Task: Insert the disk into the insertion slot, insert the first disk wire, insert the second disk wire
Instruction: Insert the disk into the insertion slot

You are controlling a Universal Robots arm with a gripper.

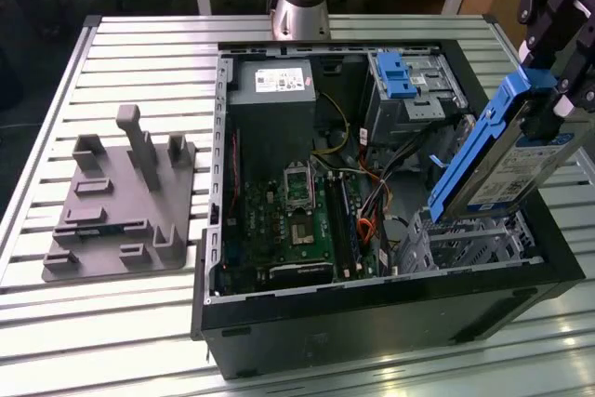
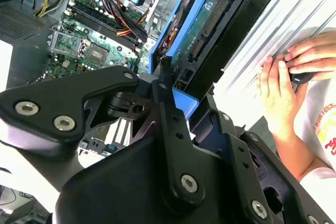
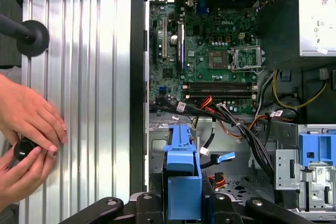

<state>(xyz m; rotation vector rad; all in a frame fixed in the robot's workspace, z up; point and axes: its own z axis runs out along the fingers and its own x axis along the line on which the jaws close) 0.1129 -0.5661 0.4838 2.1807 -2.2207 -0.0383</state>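
Basically the disk is clenched by the tool and held tilted above the insertion slot, not seated yet

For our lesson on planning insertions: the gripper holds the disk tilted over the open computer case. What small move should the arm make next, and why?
Probably ease the disk down while levelling it toward the insertion slot. The gripper holds it steeply tilted, its lower end near the cage but not yet inside, so lining it up seems wiser than pushing.
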